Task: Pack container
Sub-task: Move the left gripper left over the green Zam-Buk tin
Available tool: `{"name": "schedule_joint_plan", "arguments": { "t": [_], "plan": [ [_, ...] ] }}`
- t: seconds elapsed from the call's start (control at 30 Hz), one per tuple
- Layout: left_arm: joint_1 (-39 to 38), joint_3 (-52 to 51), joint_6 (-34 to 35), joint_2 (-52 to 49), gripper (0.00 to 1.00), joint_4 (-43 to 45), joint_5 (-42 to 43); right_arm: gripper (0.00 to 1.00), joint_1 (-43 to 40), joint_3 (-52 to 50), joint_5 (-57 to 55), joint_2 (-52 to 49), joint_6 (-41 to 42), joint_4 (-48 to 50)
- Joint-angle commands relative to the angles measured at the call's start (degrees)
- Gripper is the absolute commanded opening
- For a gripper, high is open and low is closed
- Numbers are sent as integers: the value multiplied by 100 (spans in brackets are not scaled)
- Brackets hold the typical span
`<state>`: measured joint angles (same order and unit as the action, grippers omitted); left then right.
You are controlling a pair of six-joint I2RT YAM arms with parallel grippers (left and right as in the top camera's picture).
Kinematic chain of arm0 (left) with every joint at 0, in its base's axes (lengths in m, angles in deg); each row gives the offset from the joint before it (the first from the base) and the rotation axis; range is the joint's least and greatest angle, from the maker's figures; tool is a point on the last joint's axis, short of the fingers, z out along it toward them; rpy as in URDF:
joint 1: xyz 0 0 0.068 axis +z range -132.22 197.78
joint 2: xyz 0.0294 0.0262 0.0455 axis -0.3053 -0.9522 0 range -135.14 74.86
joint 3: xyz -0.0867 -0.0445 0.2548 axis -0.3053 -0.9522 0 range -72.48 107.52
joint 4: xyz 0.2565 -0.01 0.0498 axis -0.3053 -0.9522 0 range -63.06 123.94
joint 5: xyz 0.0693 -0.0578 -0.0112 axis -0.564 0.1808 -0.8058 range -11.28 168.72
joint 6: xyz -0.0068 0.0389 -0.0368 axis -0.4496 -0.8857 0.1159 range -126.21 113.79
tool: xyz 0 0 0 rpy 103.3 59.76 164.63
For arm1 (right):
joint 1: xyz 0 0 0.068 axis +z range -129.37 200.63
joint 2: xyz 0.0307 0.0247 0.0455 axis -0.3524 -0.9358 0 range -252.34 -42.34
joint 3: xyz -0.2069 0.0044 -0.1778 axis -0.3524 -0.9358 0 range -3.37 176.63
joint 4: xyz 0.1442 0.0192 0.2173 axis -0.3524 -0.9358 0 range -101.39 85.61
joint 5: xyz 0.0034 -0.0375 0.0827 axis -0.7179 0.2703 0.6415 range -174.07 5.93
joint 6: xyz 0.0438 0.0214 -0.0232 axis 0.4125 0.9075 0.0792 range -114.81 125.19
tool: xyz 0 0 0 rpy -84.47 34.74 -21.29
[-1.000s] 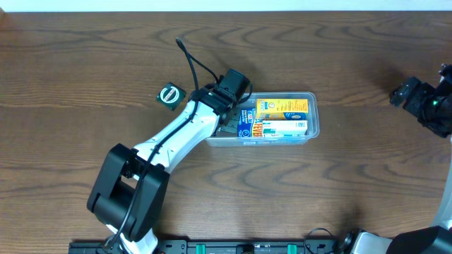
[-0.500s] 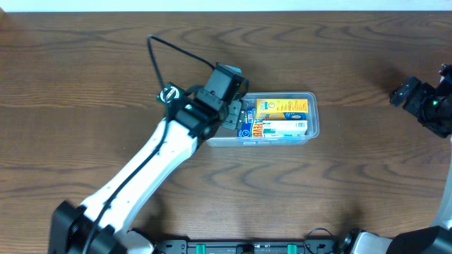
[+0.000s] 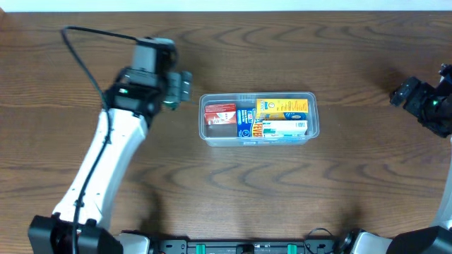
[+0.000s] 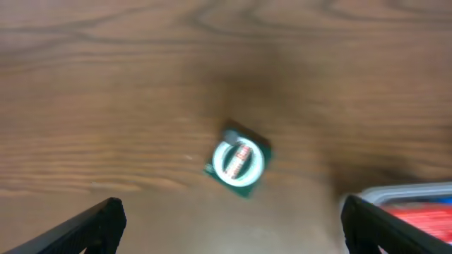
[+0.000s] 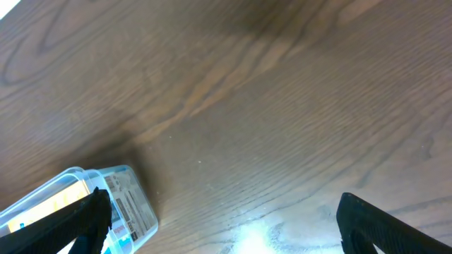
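Observation:
The clear container [image 3: 316, 116] lies mid-table holding a red box [image 3: 219, 114] at its left end, a blue box [image 3: 245, 121], a yellow box [image 3: 282, 107] and a white box [image 3: 286, 128]. My left gripper [image 3: 181, 87] hangs open to the left of the container, apart from it. In the left wrist view a small green packet with a white ring [image 4: 238, 160] lies flat on the wood ahead of the open left gripper [image 4: 229, 215], untouched. The container's corner [image 4: 413, 200] shows at the lower right there. My right gripper [image 3: 404, 94] stands open and empty at the far right.
The table is dark wood. In the right wrist view the open right gripper [image 5: 222, 212] looks down on bare wood, with the container's end [image 5: 116, 201] at the lower left. The left arm's cable [image 3: 85, 53] loops over the back left of the table.
My left gripper opened, rose out of the container's left end and swung left to above the green packet. The red box now lies uncovered in the container. The right arm stayed still.

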<state>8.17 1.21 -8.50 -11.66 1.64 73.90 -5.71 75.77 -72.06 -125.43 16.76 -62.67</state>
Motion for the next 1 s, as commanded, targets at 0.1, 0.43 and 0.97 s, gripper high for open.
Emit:
{"name": "schedule_joint_plan", "arguments": {
  "t": [0.1,0.43,0.97],
  "plan": [
    [385,79,-1211,-535,98,632,782,99,-26,79,24,-9,61,0],
    [387,79,-1611,-1722,98,883,780,99,-26,79,26,-9,61,2],
    [387,79,-1611,-2518,98,691,782,99,-26,79,24,-9,61,2]
  ]
}}
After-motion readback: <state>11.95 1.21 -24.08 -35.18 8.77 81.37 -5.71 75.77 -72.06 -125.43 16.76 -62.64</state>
